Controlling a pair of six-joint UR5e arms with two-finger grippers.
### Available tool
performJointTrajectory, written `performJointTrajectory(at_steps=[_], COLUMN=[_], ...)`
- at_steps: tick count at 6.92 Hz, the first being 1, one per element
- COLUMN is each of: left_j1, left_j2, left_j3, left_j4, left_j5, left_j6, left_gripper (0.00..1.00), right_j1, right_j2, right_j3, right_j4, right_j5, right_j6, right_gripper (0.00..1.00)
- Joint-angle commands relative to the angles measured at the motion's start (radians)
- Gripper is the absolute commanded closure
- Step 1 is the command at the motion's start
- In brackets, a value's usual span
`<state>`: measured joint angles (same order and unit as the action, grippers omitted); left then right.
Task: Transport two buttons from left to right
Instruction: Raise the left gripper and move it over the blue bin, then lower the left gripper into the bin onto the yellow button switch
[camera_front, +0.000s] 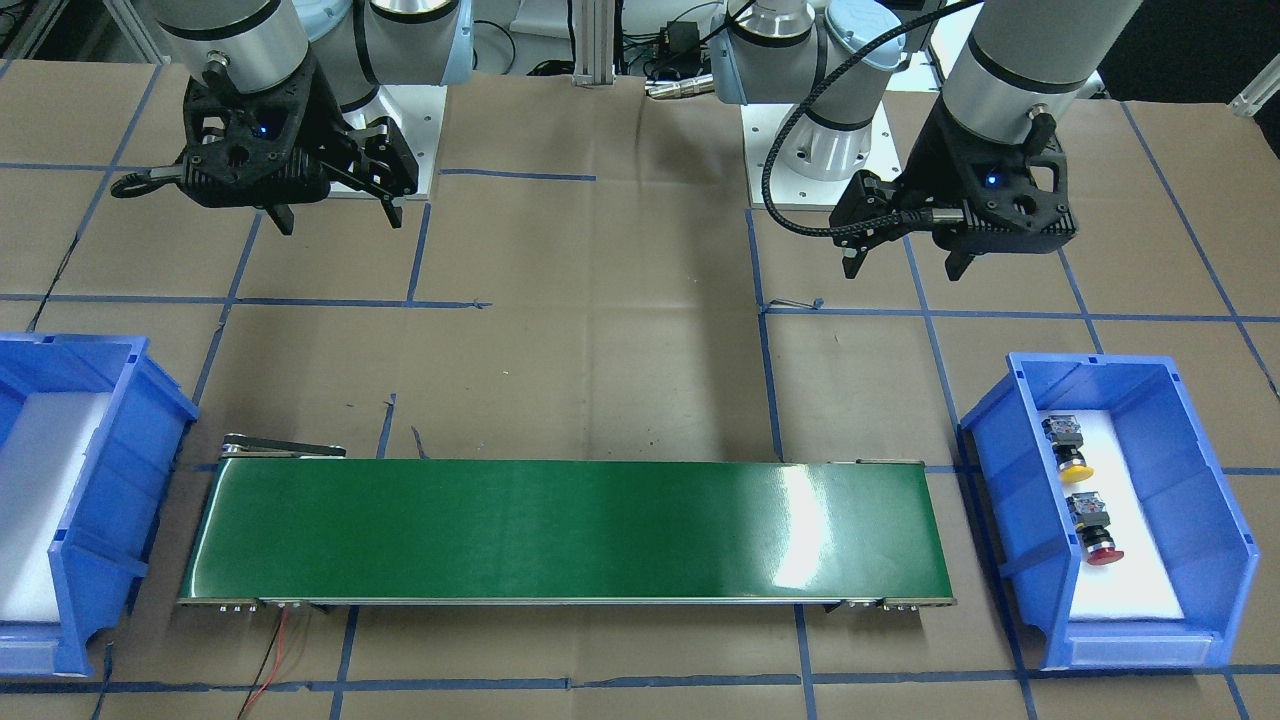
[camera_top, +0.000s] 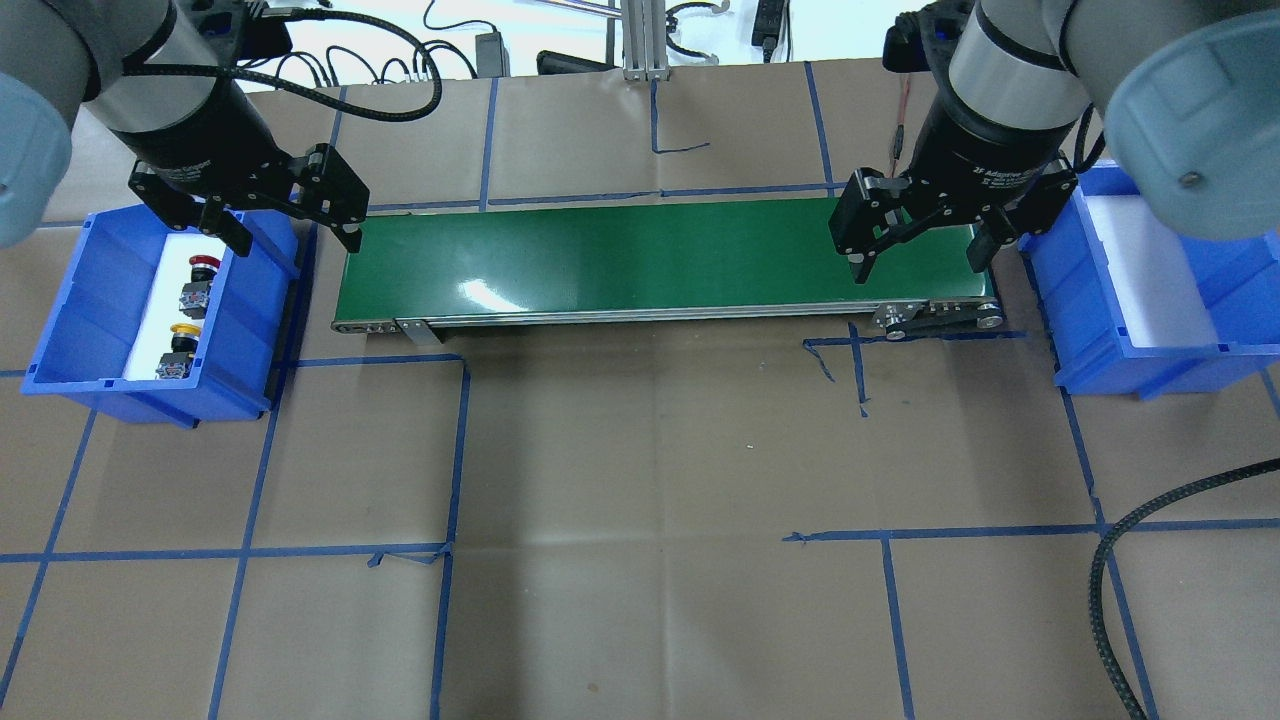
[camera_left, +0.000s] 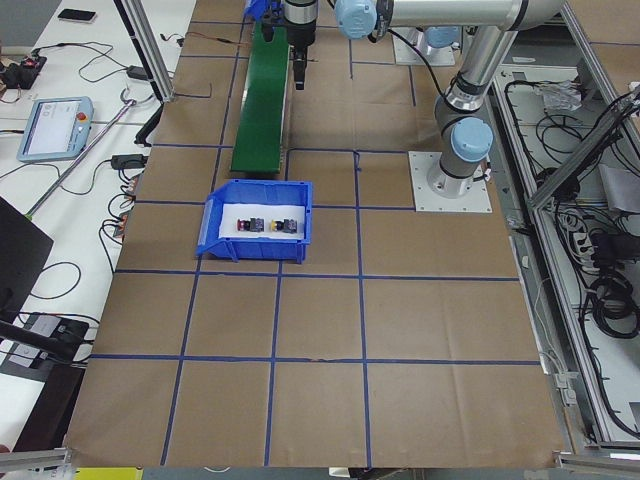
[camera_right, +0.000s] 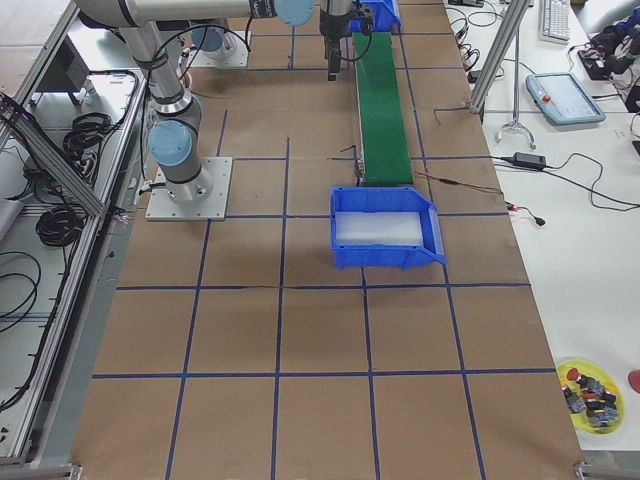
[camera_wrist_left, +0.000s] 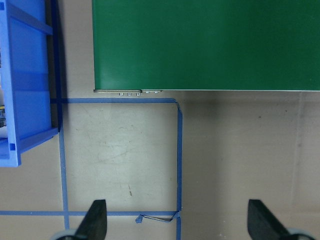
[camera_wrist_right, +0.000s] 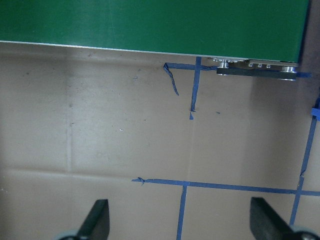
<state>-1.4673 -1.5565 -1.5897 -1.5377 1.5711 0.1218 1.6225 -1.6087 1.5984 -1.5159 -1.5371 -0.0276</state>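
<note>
Over table near left bin, my left claw hangs spread open, ready for pick. Yellow button and red button lie inside on foam. Right claw also spread, poised by belt, likely for receiving.

We see a glossy green belt catching glare, matt creased brown paper under blue tape, a smooth blue plastic bin holding smooth-capped buttons, and silvery metal arm tubes.

— How's your light?
— Even and bright from above; you get white glare on the green belt and soft shadows beside it.
— Focus?
— Your fixed views are sharp; wrist views look slightly soft.
</note>
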Motion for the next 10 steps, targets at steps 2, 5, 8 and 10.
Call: performJointTrajectory(at_steps=[2, 5, 8, 10], left_j1=[0.258, 0.462, 0.562, 0.561], left_j2=[-0.005, -0.030, -0.106, -0.122], left_j3=[0.000, -0.033, -0.064, -0.186], left_j4=[-0.002, 0.005, 0.089, 0.296], left_j5=[-0.006, 0.001, -0.008, -0.010], left_j6=[0.311, 0.586, 0.756, 0.716], left_gripper=[0.00, 0.01, 0.01, 0.01], right_j1=[-0.001, -0.001, -0.001, -0.001], right_j2=[0.000, 0.001, 0.001, 0.001], right_j3=[0.000, 0.000, 0.000, 0.000], right_j4=[-0.001, -0.001, -0.001, -0.001], right_j5=[0.000, 0.000, 0.000, 0.000], right_j6=[0.000, 0.000, 0.000, 0.000], right_gripper=[0.00, 0.00, 0.00, 0.00])
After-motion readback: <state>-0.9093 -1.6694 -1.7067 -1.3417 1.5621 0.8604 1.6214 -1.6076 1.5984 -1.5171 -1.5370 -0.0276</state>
